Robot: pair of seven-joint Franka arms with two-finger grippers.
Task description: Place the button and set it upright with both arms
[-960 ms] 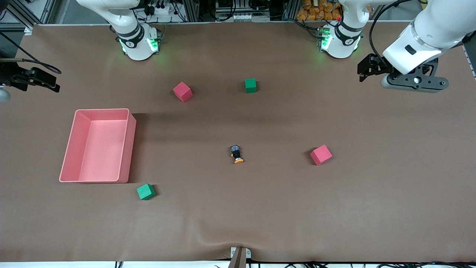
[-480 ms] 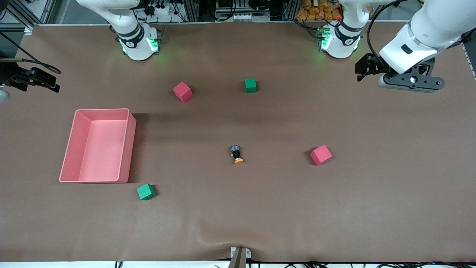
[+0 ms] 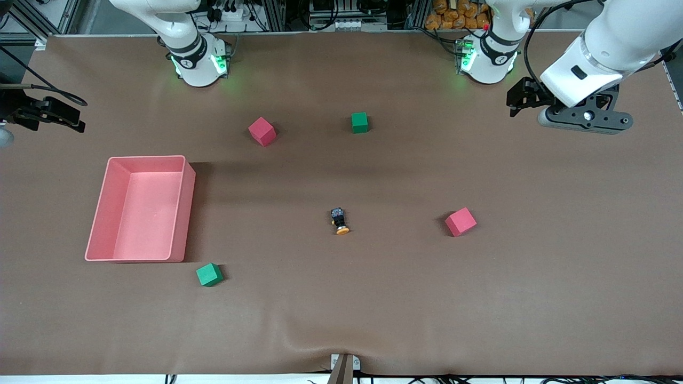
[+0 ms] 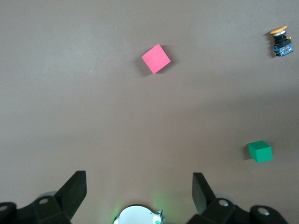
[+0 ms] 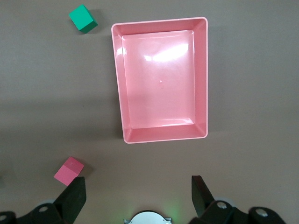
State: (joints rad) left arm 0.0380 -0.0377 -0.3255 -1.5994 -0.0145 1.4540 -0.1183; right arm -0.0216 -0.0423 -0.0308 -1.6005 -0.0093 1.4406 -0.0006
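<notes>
- Button [image 3: 340, 221], tiny push-button w/ round orange cap on short black cylinder body: lies on its side near mid-desk, cap pointing toward the desk's front edge, nothing touching it. Also seen in left wrist view [image 4: 281, 41].
- Left pincer [image 3: 584, 116]: up in the air over the desk's corner at the left arm's end, near that arm's base; fingers spread wide, holding nothing.
- Right pincer [image 3: 50, 113]: over the desk's edge at the right arm's end, spread wide too, empty; this arm waits.
- Pink plastic rectangular tray [image 3: 184, 213], empty, toward the right arm's end of the desk.
- Foam cubes scattered: red [image 3: 460, 221] beside the button toward left arm's end, red [image 3: 262, 131] and green [image 3: 359, 122] nearer the bases, green [image 3: 209, 274] near the tray's corner.
- Step, I'd judge: approach barely begun; uprighting not yet done.
- Risks:
  - small round body could roll or squirt out if pinched off-centre
  - cap-heavy, so may tip over again on release
  - both arms converging on one tiny part could clash
  - red cube close enough to get knocked on the left arm's way in.
</notes>
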